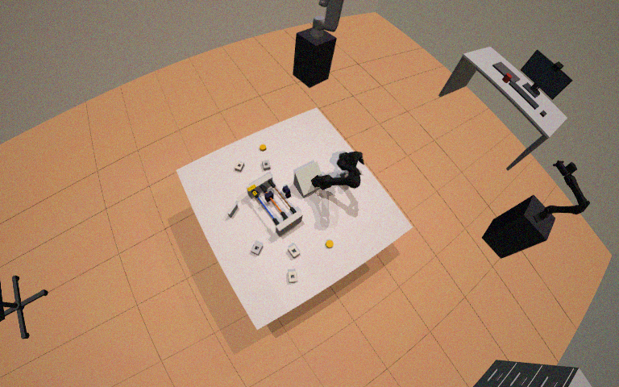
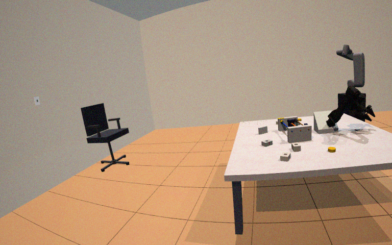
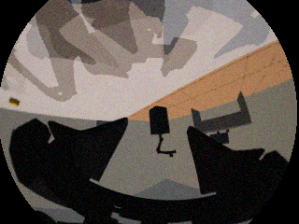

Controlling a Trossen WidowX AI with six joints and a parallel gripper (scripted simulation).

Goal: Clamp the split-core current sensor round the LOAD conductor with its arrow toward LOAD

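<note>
A small dark blue sensor (image 1: 286,191) (image 2: 305,124) stands on the white table (image 1: 365,218) (image 2: 260,170) beside the conductor rig; its jaws are too small to make out. The rig has two grey end blocks (image 1: 288,224) (image 2: 299,134) with a blue conductor (image 1: 266,208), an orange conductor (image 1: 276,205) and a brown conductor (image 1: 284,199) between them. Another dark piece (image 1: 269,195) sits at the orange conductor. Yellow tags (image 1: 251,188) are at the far block; the LOAD marking is unreadable. My gripper (image 2: 372,118) (image 3: 158,125) is open and empty, away from the rig, pointing off across the table edge.
A grey sloped box (image 1: 307,178) (image 2: 323,122) stands between the rig and my arm. Several small grey blocks, including one block (image 1: 293,251) near the rig, and yellow discs (image 1: 329,243) (image 1: 263,147) lie around. A thin grey plate (image 1: 233,209) (image 2: 262,130) stands on the rig's other side.
</note>
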